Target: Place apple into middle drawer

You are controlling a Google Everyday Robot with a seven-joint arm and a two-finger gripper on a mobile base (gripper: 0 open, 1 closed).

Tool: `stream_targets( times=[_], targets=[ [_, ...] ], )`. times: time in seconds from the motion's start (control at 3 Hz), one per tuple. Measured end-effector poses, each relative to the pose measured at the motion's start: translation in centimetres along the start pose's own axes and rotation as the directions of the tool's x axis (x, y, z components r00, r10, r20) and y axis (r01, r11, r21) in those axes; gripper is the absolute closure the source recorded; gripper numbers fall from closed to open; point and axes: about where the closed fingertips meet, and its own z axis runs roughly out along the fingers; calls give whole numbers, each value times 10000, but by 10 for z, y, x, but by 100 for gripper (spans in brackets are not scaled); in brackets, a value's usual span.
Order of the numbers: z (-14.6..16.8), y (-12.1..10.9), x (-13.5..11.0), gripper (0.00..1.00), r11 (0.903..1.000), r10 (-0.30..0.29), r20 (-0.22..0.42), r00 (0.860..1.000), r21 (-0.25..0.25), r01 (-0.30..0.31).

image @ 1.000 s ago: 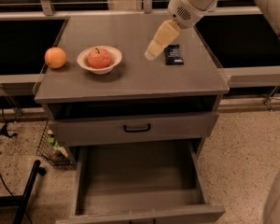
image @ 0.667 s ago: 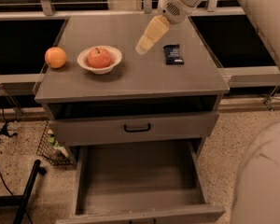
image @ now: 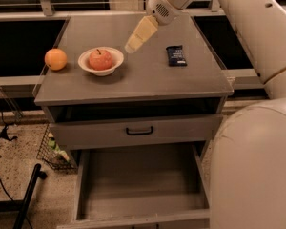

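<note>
**Leftward swing brings tool nearer the bowl**

Since a moment ago the arm has carried the tool left across the bench; nothing else has shifted. Nearest, the middle drawer stands pulled out, its flat grey floor showing. Above it the handled drawer is pushed in. On the bench the apple sits in the white bowl, with an orange just beside it at the left edge. A dark packet lies well apart on the right. The tool hangs just right of the bowl, angled down-left. Whether it is clenched or released, I cannot tell.
</note>
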Motion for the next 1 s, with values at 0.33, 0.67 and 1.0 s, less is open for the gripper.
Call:
stream_targets(
  times=[0.33,0.67,1.0],
  targets=[
    [20,8,-17,0,9985,-200,489,9986,-496,225],
    [39,18,-35,0,9950,-435,981,9942,-849,519],
    [62,34,-57,0,9885,-755,1520,9855,-1182,940]
  ],
)
